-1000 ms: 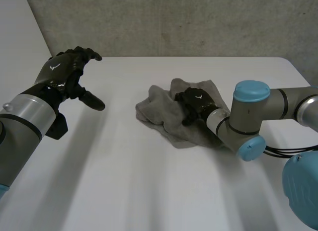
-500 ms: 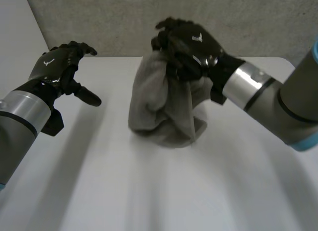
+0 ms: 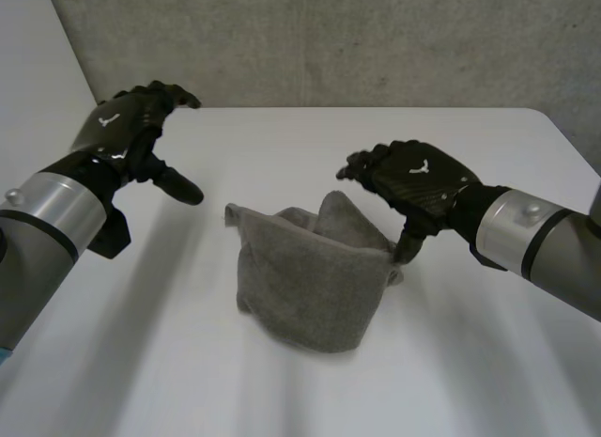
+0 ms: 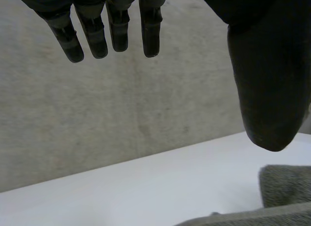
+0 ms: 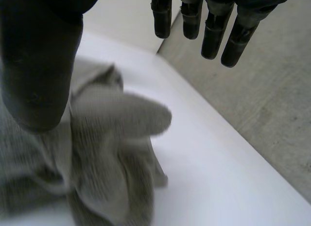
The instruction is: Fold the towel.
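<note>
**Grey terry towel [image 3: 310, 291] sits bunched, with both hands open and off it**

We see the towel in a loose, rumpled heap near the middle of the white table [image 3: 282, 136]. One flap stands up at its far side and a thin corner pokes out toward the left arm. We judge that folding cannot start yet, because no edge lies flat or straight and the cloth would first need spreading out.

The right hand [image 3: 418, 179] hovers just above and beside the heap's right edge. Its fingers [image 5: 212, 39] are spread and its thumb [image 5: 39, 75] points down at the cloth. In the right wrist view the thumb hangs over the crumpled folds with nothing pinched between it and the fingers. We cannot tell whether the thumb tip brushes the towel. We read this posture as a hand that has just let go of the lifted towel.

The left hand [image 3: 127, 132] is raised well apart from the towel, on the table's left side. It is also open, with the fingers straight and the thumb held away from them. In the left wrist view a bit of towel lies beyond the thumb, untouched. We judge that this hand is waiting there to take the opposite corner.
</note>
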